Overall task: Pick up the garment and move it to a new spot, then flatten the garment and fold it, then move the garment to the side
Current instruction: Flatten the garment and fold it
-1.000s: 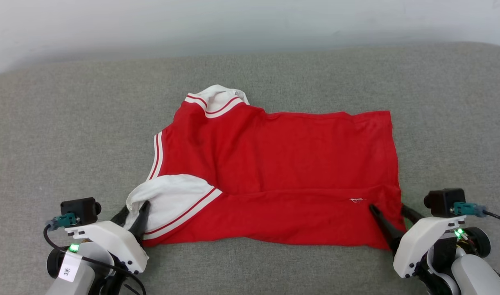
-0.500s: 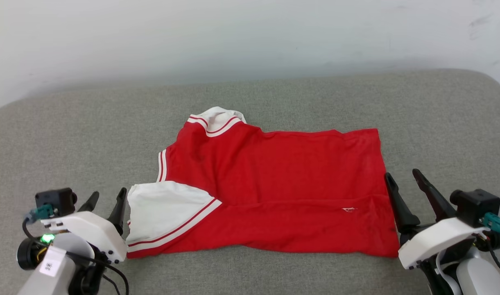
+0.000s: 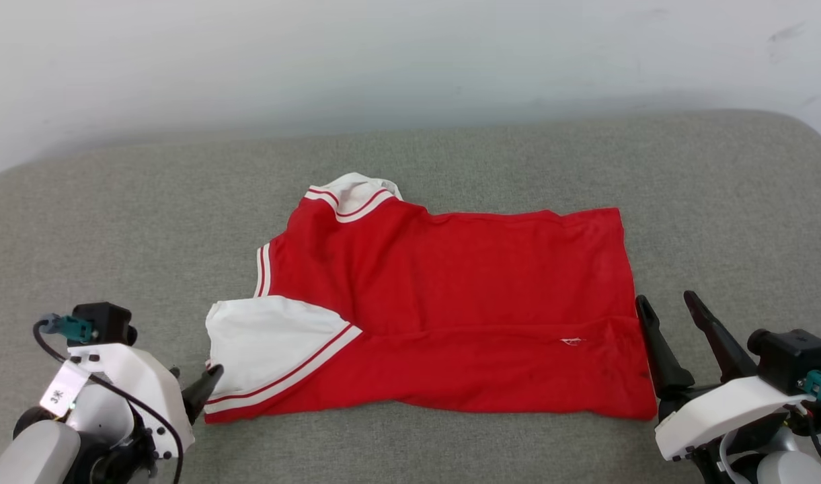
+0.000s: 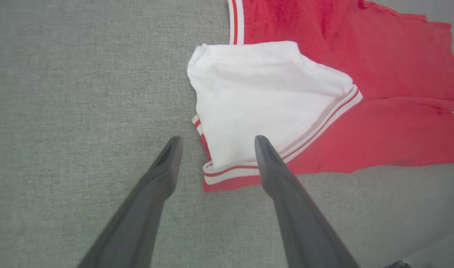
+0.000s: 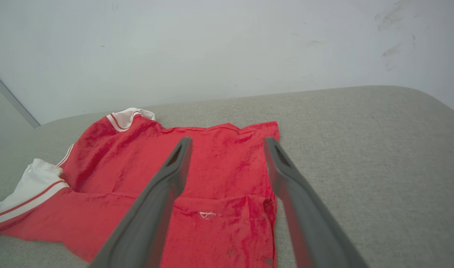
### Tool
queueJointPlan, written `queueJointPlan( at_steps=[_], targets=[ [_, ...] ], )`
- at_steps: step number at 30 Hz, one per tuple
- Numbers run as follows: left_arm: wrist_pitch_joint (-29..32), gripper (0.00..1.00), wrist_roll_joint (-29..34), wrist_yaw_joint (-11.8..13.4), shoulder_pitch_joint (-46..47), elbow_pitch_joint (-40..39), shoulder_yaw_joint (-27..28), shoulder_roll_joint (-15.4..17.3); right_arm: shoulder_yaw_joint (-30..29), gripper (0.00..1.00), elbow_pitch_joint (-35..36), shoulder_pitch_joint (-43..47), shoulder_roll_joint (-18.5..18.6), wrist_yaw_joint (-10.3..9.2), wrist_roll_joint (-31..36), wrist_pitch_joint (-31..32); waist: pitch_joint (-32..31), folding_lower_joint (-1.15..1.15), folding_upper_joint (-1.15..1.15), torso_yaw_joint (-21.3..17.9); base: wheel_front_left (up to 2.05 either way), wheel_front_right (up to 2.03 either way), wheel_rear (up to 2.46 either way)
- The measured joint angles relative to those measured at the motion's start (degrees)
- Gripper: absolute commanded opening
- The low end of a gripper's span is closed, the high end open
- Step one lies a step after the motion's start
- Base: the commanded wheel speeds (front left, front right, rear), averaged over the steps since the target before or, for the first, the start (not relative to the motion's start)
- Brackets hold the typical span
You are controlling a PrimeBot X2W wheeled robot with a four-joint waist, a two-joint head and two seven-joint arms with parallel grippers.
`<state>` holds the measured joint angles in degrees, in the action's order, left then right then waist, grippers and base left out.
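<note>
1. Garment point(image 3: 450, 296), a red jersey shirt with white short sleeves and red-white striped trim, lies spread on a grey woven fabric cushion point(image 3: 114, 235), with a plain red face up.
2. Nearest me, at the garment's near left corner, the left gripper point(image 4: 217, 138) has its two dark fingers spread apart and grips nothing; they straddle the corner of the near white sleeve point(image 3: 269, 343).
3. Just beside the garment's right edge, the right gripper point(image 3: 666, 298) also stands with its fingers parted and empty.
4. A fold runs across the garment's near part, with a small white thread mark point(image 3: 571, 341) on it.
5. The far white sleeve point(image 3: 353, 191) is bunched at the garment's far left.
6. Beyond the garment rises a pale wall point(image 3: 383, 60).
</note>
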<state>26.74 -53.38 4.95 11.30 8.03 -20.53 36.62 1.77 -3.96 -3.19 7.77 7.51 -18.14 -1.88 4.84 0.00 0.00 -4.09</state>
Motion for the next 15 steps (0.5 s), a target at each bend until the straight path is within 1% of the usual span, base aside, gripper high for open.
queueJointPlan(
  at_steps=[3,6,12,15],
  targets=[
    [3.5,1.0,-1.4,1.2,-0.3,-0.2,-0.7,0.1,-0.3,1.0,0.9,0.0,-0.5,0.0,0.1,0.6,1.1,0.0,0.0,-0.3,0.0,0.0,0.0],
    [5.9,1.0,-2.9,1.6,-0.3,0.8,-1.3,-0.9,-0.4,1.0,1.5,-0.2,-0.8,0.0,0.2,0.9,2.4,0.0,0.0,-0.7,0.0,0.0,0.0],
    [5.8,1.0,-2.8,1.6,1.3,4.1,-1.7,-1.9,-1.1,1.0,1.8,-0.4,-0.9,0.0,0.2,1.3,5.2,0.0,0.0,-1.6,0.0,0.0,0.0],
    [5.9,1.0,-2.7,0.6,2.4,5.5,-2.3,-2.4,-1.5,1.0,1.7,-0.5,-0.9,0.0,-0.1,1.4,6.4,0.0,0.0,-2.1,0.0,0.0,0.0]
  ],
)
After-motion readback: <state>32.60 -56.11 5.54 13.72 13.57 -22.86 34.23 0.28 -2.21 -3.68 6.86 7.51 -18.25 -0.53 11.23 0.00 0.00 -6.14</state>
